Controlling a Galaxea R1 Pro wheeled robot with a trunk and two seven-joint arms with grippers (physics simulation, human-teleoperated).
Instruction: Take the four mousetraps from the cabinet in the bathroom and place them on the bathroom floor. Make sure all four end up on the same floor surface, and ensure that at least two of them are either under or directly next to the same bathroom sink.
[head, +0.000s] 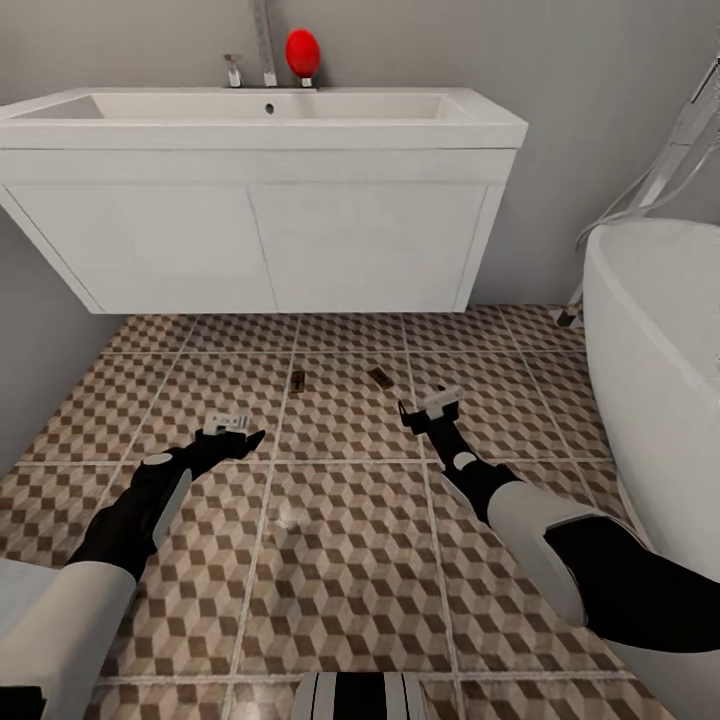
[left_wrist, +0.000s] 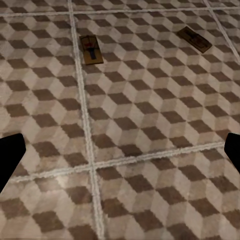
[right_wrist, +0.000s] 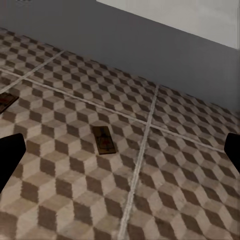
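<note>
Two mousetraps lie flat on the cube-patterned bathroom floor (head: 340, 520), just in front of the sink (head: 260, 118): one (head: 298, 381) on a grout line, the other (head: 379, 377) a little to its right. My left gripper (head: 238, 430) hovers low over the tiles, short of the left trap, open and empty. My right gripper (head: 422, 405) is open and empty too, close beside the right trap. The left wrist view has both traps (left_wrist: 91, 49) (left_wrist: 193, 39) ahead of its spread fingers (left_wrist: 10, 155). In the right wrist view, one trap (right_wrist: 103, 139) lies ahead and another (right_wrist: 6, 101) sits at the edge. The cabinet is in view.
A white flat-fronted unit (head: 260, 245) hangs under the sink, with a gap above the floor. A white bathtub (head: 655, 340) fills the right side. A faucet (head: 268, 45) and a red object (head: 302, 52) stand behind the basin. A grey wall closes the left.
</note>
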